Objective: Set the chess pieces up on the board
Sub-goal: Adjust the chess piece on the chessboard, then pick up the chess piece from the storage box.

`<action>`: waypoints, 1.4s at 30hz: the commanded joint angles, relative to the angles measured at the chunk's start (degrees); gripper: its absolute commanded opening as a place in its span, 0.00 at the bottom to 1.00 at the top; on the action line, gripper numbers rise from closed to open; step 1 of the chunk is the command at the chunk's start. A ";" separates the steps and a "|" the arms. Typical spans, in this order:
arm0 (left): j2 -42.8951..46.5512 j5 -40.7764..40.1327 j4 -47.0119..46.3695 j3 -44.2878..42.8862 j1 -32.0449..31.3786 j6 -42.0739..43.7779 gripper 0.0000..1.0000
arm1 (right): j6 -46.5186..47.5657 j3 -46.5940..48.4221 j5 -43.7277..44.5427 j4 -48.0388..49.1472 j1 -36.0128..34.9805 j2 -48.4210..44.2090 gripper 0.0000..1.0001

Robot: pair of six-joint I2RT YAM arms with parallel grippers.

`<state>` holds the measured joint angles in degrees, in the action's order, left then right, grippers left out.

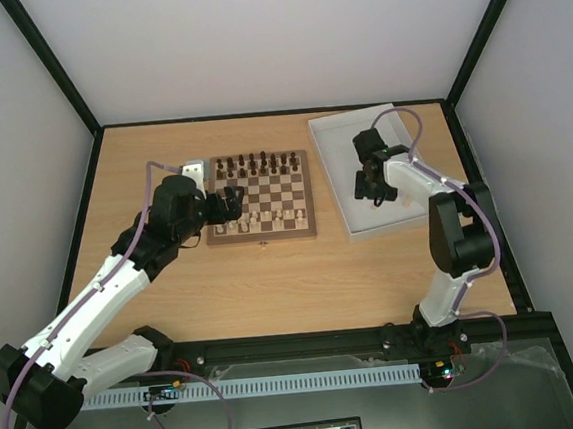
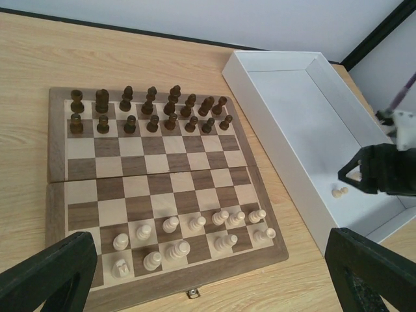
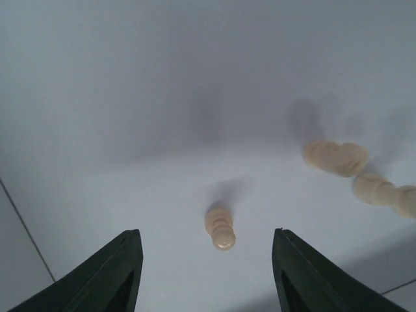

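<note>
Pale walls and black frame posts close in your light wooden table. On it the white tray lies to the right, with the wooden chessboard to its left, near it but apart.

Your right gripper hangs low over the tray floor, jaws part open and holding nothing. Your left gripper hovers above the board's left edge, jaws wide apart and likewise empty.

You look well along. The dark brown pieces fill both far ranks. The cream pieces stand on the two near ranks, but loosely: several sit off-centre on their squares, and the nearest rank has gaps.

What is left lies in the tray. A small cluster of cream stragglers sits off to one side, perhaps three or four, though the close view is too soft to count. One cream pawn sits between the right jaws, untouched. I judge that these must cross to the board, the gaps be filled and the ranks straightened.
</note>
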<state>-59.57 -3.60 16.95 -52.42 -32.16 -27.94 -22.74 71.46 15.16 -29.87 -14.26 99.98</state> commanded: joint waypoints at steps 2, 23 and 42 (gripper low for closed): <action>0.35 1.25 -1.95 -0.18 0.65 0.97 1.00 | -1.08 -1.15 -1.91 1.18 0.60 2.38 0.53; -1.32 1.97 -3.65 0.38 3.11 0.70 1.00 | -1.12 -6.35 -4.79 5.77 0.59 -5.41 0.68; 1.06 1.05 -3.50 0.08 3.26 1.05 0.99 | -0.67 -5.95 -7.33 6.18 0.55 -6.42 0.99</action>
<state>-59.75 -2.00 14.44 -52.31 -29.21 -27.42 -23.53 66.02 8.69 -23.16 -13.87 95.46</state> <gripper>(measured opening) 0.995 0.950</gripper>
